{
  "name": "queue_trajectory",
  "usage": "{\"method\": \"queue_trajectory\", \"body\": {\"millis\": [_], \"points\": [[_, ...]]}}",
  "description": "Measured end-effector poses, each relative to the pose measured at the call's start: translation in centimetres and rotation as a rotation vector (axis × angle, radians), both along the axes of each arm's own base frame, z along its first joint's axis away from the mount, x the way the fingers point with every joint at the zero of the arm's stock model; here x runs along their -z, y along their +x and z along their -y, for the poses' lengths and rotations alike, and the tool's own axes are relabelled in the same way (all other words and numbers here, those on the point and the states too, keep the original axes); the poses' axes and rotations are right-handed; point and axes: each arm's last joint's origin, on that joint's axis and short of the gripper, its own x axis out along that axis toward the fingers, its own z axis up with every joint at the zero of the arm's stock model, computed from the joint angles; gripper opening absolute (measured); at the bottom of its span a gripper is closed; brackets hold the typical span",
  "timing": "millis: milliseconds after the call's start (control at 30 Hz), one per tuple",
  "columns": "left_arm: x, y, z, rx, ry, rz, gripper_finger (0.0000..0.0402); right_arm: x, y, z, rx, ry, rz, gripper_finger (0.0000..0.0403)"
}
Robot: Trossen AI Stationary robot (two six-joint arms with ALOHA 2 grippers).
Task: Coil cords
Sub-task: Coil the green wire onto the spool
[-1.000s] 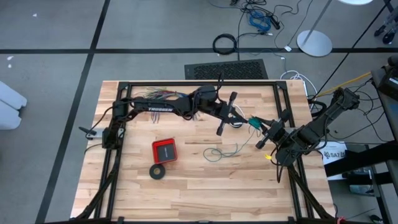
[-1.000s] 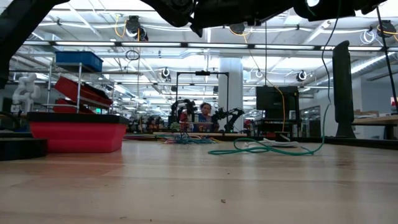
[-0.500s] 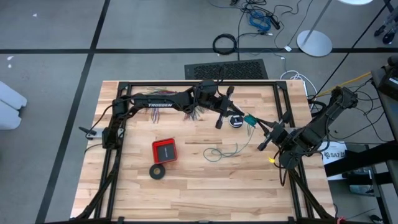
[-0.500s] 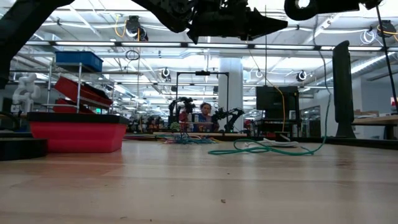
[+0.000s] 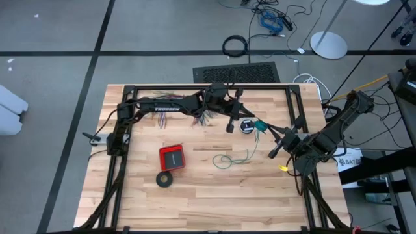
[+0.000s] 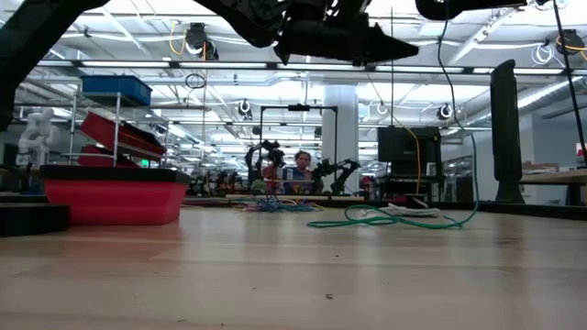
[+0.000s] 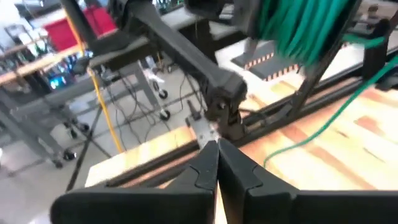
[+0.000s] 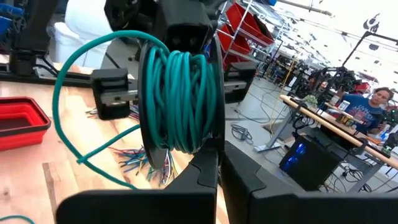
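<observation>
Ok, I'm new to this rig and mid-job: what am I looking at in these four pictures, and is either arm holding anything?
There are two dark robot arms at a wooden table. One picture looks straight down, one looks level across the tabletop into the room behind, and the other two come from cameras on each arm's wrist.

The left gripper is shut and looks empty, hovering near the table's far edge. The right gripper is also shut. A teal wire coil sits at its tip, wound on a black spool.

On the table are the wire's loose tail, a small black round piece, a red square tray, a black tape ring and a fan of many-coloured wires.
</observation>
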Motion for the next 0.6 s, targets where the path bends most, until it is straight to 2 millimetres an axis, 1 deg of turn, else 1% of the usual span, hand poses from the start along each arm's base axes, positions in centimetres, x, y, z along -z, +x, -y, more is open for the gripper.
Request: {"method": "queue_trajectory", "body": {"millis": [67,167,233,333,433,500,600], "points": [[-0.2,-0.4,-0.8,-0.014,-0.003,-0.011,0.0028,-0.1,-0.1,0.1,-0.001,0.005,0.003,0.0],[-1.1,-1.3,-1.7,0.021,-0.019,-0.024,0.0057,-0.2,-0.3,0.2,-0.002,0.01,0.009,0.0],[-1.7,-2.1,-1.9,0.055,-0.035,-0.052,0.0077,-0.3,-0.4,0.4,-0.003,0.007,0.007,0.0],[-2.5,-2.7,-1.7,0.115,-0.04,-0.058,0.0098,-0.5,-0.6,0.6,-0.003,0.006,0.007,0.0],[-3.3,-2.9,-0.8,0.184,-0.038,-0.029,0.0105,-0.5,-0.7,0.7,-0.006,0.005,0.0,0.0],[-3.8,-2.6,0.5,0.21,-0.001,0.009,0.0106,-0.4,-0.6,0.8,-0.006,0.015,-0.001,0.0],[-3.8,-2.0,2.4,0.164,0.081,0.025,0.0106,-0.3,-0.3,1.0,-0.014,0.041,-0.013,0.0]]}}
